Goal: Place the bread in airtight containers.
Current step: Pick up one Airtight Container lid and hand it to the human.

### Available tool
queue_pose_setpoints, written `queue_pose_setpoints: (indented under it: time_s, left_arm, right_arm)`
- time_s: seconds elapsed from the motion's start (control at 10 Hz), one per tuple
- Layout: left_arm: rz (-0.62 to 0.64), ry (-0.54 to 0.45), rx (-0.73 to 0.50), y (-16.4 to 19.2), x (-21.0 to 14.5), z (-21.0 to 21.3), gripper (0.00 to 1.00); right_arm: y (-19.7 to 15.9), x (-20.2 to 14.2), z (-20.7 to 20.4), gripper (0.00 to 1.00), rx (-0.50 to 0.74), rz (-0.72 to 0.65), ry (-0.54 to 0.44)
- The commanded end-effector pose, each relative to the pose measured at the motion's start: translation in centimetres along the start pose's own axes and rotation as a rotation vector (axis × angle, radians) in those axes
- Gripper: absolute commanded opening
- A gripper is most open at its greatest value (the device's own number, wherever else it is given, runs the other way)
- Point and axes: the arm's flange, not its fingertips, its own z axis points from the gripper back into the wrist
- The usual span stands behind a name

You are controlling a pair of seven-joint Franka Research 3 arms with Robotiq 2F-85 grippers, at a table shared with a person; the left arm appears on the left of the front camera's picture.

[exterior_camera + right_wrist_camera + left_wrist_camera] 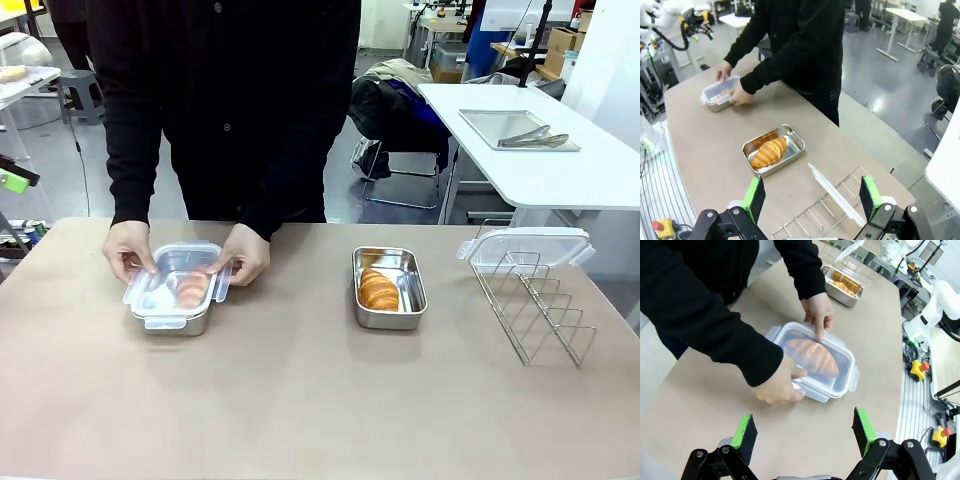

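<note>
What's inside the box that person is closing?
A golden croissant shows through the clear lid. The hands cover part of it, and the floor of the box under the croissant is hidden.

Left jaws, right jaws: spread wide

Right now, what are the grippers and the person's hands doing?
Left gripper: open, empty.
Right gripper: open, empty.
Person's hands: both on the lid of a container.

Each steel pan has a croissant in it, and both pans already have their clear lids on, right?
Not both. The person's hands hold a lid on one pan; the other pan, with its croissant, is uncovered, as the front view shows.
</note>
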Motion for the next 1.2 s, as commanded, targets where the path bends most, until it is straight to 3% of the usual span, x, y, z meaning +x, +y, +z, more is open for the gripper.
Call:
queue_pose_setpoints:
  time_s: [0.0,0.3,0.5,0.6,0.8,1.1]
  left_arm:
    - [-0.009,0.007,0.000,-0.1,0.1,-0.1,1.00]
    - [-0.009,0.007,0.000,-0.1,0.1,-0.1,1.00]
    - [-0.009,0.007,0.000,-0.1,0.1,-0.1,1.00]
    - [-0.009,0.007,0.000,-0.1,0.1,-0.1,1.00]
    - [-0.009,0.007,0.000,-0.1,0.1,-0.1,1.00]
    - [-0.009,0.007,0.000,-0.1,0.1,-0.1,1.00]
  right_arm:
    - [0.0,0.0,0.0,1.00,-0.001,0.000,-0.001]
    - [-3.9,1.7,-6.9,1.00,0.045,0.183,0.513]
    - [-5.2,0.6,-11.0,1.00,0.087,0.306,0.789]
    - [-5.6,-0.1,-12.3,1.00,0.110,0.376,0.879]
    - [-5.4,-0.9,-13.7,1.00,0.136,0.475,0.925]
    - [-4.6,-3.1,-16.3,1.00,0.138,0.576,0.912]
